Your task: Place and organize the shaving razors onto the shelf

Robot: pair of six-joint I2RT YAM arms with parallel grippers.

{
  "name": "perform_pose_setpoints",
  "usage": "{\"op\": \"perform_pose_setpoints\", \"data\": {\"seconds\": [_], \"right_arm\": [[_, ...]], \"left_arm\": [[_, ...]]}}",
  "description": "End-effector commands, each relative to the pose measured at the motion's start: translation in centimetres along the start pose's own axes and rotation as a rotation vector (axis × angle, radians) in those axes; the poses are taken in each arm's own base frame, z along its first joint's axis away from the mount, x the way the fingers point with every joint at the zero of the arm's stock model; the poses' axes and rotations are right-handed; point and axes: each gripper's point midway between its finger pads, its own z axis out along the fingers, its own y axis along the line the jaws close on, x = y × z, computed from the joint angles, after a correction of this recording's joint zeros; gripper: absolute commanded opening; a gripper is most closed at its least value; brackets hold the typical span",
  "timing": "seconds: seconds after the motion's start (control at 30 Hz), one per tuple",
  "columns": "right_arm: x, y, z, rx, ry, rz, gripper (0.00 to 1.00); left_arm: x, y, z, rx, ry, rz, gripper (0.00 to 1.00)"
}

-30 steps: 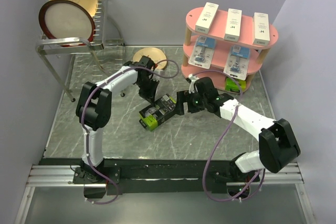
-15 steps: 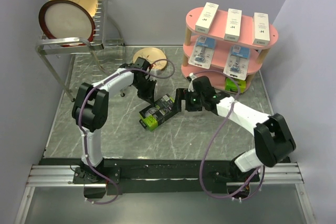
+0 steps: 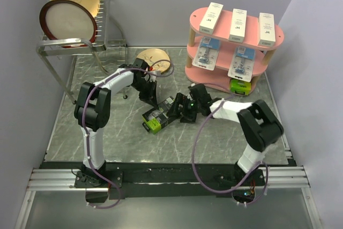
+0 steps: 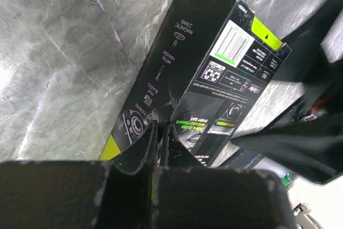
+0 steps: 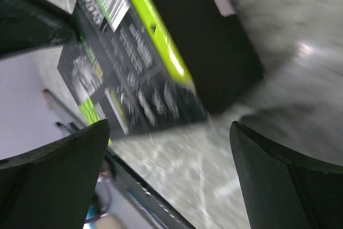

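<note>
A black-and-lime-green razor box (image 3: 159, 114) lies flat on the grey table between my two grippers. My left gripper (image 3: 152, 100) is shut and empty, its tips at the box's far edge; in the left wrist view the gripper (image 4: 158, 132) sits over the box (image 4: 206, 73). My right gripper (image 3: 174, 109) is open at the box's right end; in the right wrist view the gripper (image 5: 169, 128) faces the box (image 5: 161, 52) without holding it. The pink shelf (image 3: 195, 16) carries three slim white boxes (image 3: 237, 24) on top, two blister cards (image 3: 205, 53) on the middle tier and a second lime-green box (image 3: 239, 86) at the bottom.
A wire dish rack (image 3: 67, 44) with plates stands at the back left. A tan plate (image 3: 154, 57) lies on the table behind the left arm. Grey walls close in at left, back and right. The arm bases sit on a rail (image 3: 171, 178) at the near edge.
My right gripper has moved left across the table up to the box's right end. My left gripper shifted slightly. The box has stayed in place.
</note>
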Motion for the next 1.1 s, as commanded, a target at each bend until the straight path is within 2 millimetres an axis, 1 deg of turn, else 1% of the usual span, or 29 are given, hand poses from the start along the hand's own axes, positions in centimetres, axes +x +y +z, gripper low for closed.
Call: {"op": "perform_pose_setpoints", "data": {"seconds": [0.0,0.03,0.07,0.13,0.17,0.2,0.23,0.27,0.3,0.33,0.37,0.4,0.43,0.47,0.53,0.57,0.6,0.63,0.67,0.7,0.73,0.77,0.8,0.83,0.9,0.93,0.97,1.03,1.07], "right_arm": [[-1.1,7.3,1.2,-0.254,0.0,0.038,0.99],[-1.9,8.6,1.1,-0.31,-0.029,0.029,0.98],[-2.2,8.8,1.4,-0.32,-0.036,0.041,0.97],[-3.3,10.6,1.0,-0.372,-0.058,0.011,0.94],[-3.5,11.5,0.5,-0.4,-0.063,-0.006,0.93],[-4.0,12.5,-0.1,-0.432,-0.076,-0.031,0.92],[-4.3,13.8,-0.7,-0.475,-0.094,-0.066,0.92],[-4.6,14.7,-1.3,-0.506,-0.105,-0.094,0.92],[-4.9,16.0,-2.0,-0.546,-0.112,-0.128,0.92],[-5.3,17.0,-2.5,-0.585,-0.13,-0.158,0.92],[-5.4,17.5,-2.7,-0.603,-0.133,-0.173,0.92],[-5.7,18.2,-3.0,-0.622,-0.14,-0.191,0.92],[-5.8,18.4,-2.9,-0.625,-0.137,-0.195,0.93],[-5.9,18.4,-2.8,-0.621,-0.137,-0.189,0.93],[-6.5,18.4,-2.9,-0.613,-0.154,-0.184,0.93],[-6.7,18.6,-3.4,-0.619,-0.166,-0.193,0.93],[-7.2,18.2,-3.6,-0.609,-0.178,-0.194,0.95],[-7.5,18.4,-4.3,-0.607,-0.191,-0.209,0.96],[-8.0,18.1,-4.7,-0.592,-0.211,-0.245,0.97],[-8.2,17.6,-5.0,-0.574,-0.219,-0.259,0.99],[-8.8,17.0,-6.0,-0.551,-0.235,-0.266,0.99],[-8.9,16.0,-6.2,-0.521,-0.25,-0.301,1.0],[-9.2,15.2,-6.4,-0.488,-0.259,-0.31,1.0],[-9.1,14.0,-7.1,-0.436,-0.257,-0.304,1.0],[-8.7,11.9,-7.0,-0.353,-0.261,-0.325,1.0],[-8.7,11.7,-7.5,-0.339,-0.275,-0.336,1.0],[-8.4,11.1,-7.4,-0.322,-0.274,-0.338,1.0],[-8.4,10.8,-7.5,-0.309,-0.278,-0.336,1.0],[-8.2,10.4,-7.2,-0.301,-0.273,-0.326,1.0]], "left_arm": [[11.1,9.7,6.7,-0.348,0.388,-0.09,0.03],[11.5,9.1,7.0,-0.334,0.402,-0.084,0.03],[11.8,8.5,7.2,-0.319,0.412,-0.081,0.04],[12.6,7.0,7.9,-0.287,0.435,-0.066,0.11],[12.9,6.6,8.2,-0.284,0.441,-0.056,0.14],[13.0,6.2,8.5,-0.28,0.447,-0.051,0.2],[13.2,5.4,8.9,-0.278,0.453,-0.029,0.25],[13.1,5.2,9.0,-0.281,0.453,-0.017,0.28],[12.8,4.8,8.9,-0.291,0.438,-0.013,0.36],[12.1,4.9,8.6,-0.319,0.413,0.0,0.4],[11.6,4.9,8.2,-0.334,0.393,0.002,0.41],[10.2,4.2,6.9,-0.341,0.335,0.009,0.44],[9.0,4.6,5.8,-0.368,0.284,-0.002,0.46],[7.1,3.8,3.8,-0.365,0.201,0.007,0.47],[5.1,4.6,1.1,-0.393,0.109,-0.029,0.53],[4.1,4.4,-0.7,-0.395,0.052,-0.027,0.56],[3.7,4.5,-1.5,-0.385,0.025,-0.038,0.7],[3.7,5.1,-2.5,-0.361,0.007,-0.068,0.99],[2.8,4.2,-3.9,-0.321,-0.064,-0.052,0.99],[2.4,4.1,-4.5,-0.309,-0.099,-0.013,0.99],[3.0,4.1,-4.6,-0.307,-0.115,0.015,1.0],[1.5,2.8,-6.0,-0.293,-0.219,0.077,0.99],[1.5,2.5,-6.2,-0.309,-0.249,0.115,0.99],[2.3,3.1,-5.9,-0.339,-0.253,0.112,0.99],[3.0,3.3,-5.5,-0.346,-0.233,0.076,0.99],[3.4,3.5,-5.0,-0.342,-0.21,0.058,0.99],[3.9,3.9,-4.0,-0.339,-0.174,0.028,0.99],[3.7,3.6,-3.0,-0.3,-0.185,-0.004,0.99],[3.7,3.5,-2.3,-0.275,-0.178,-0.004,0.94]]}}
